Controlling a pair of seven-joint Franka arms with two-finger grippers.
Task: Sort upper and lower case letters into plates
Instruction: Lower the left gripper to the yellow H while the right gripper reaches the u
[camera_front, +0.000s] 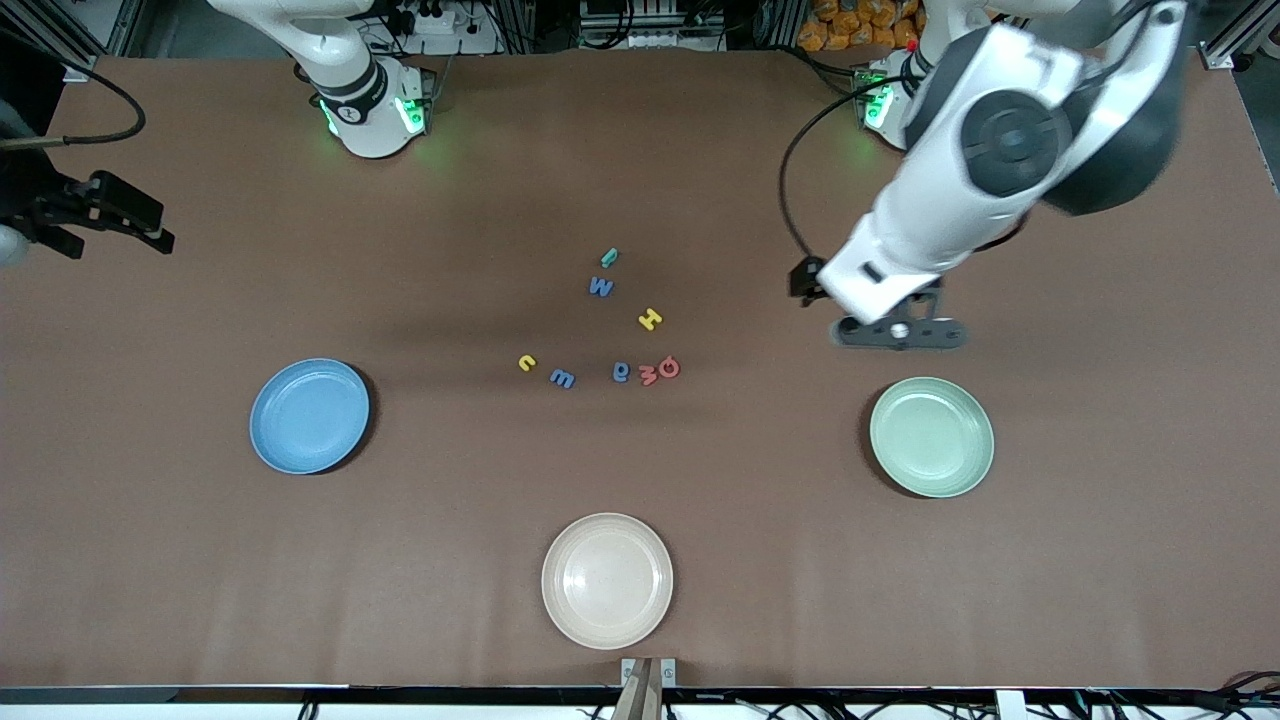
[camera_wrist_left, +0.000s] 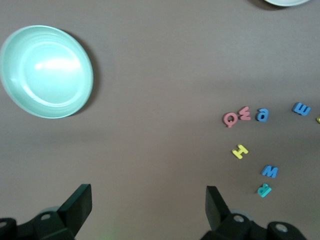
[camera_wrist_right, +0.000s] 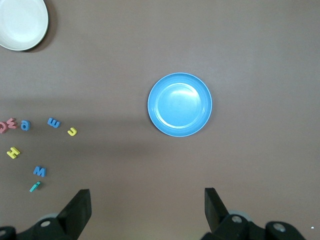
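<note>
Presently, both the left pincer (camera_front: 900, 333) and right pincer (camera_front: 150, 235) stand released above the brown counter (camera_front: 700, 560); the small, light, rigid toy letters (camera_front: 610, 330), clustered mid-counter between the round blue plate (camera_front: 309, 415) and the pale green plate (camera_front: 931, 436), likely need an edge grasp.

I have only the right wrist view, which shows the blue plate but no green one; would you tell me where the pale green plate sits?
Observer: The pale green plate sits toward the left arm's end of the table, with no letter in it.
Operator: Thank you. Where is the left gripper?
Observer: The left gripper hangs open over bare table beside that plate's rim.
Operator: And where over the table is my own gripper?
Observer: The right gripper hangs open over bare table at the right arm's end, well away from the letters.
</note>
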